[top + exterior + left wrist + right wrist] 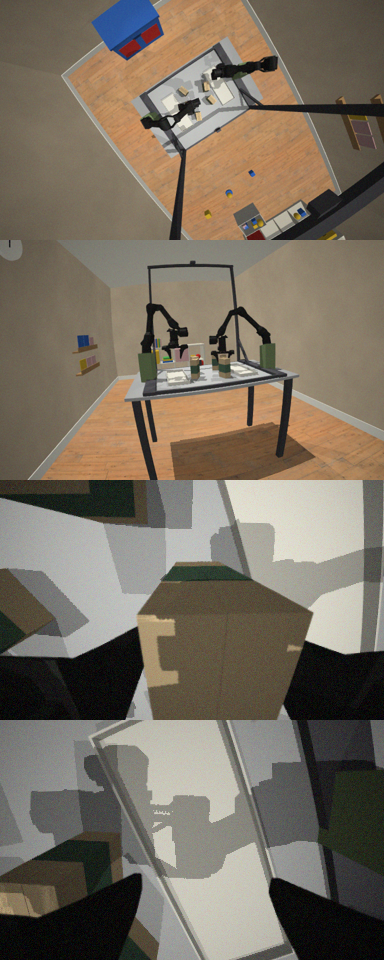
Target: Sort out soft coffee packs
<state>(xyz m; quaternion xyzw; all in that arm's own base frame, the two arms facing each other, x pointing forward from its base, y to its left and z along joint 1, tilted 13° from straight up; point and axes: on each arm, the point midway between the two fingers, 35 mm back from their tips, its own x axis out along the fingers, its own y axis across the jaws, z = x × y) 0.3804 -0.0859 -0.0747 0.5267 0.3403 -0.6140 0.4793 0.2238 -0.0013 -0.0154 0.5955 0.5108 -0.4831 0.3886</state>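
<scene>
Tan coffee packs with a dark green band stand on the grey bench. My left gripper (196,102) is open and straddles the top of the middle pack (222,645) of its row; the fingers stand clear at each side (220,637). The other two packs of that row stand at the ends (183,90) (198,116). My right gripper (215,74) is open and empty; in the right wrist view it hangs (204,881) above the right tray (200,850), with a pack (65,870) to its left. The right row's two packs (206,86) (211,99) stand beside that tray (222,89).
The left tray (176,113) lies under the left arm, partly hidden by it. A dark frame borders the bench, with tall posts (236,315) at the back. Green arm bases (147,367) (267,356) stand at the bench ends.
</scene>
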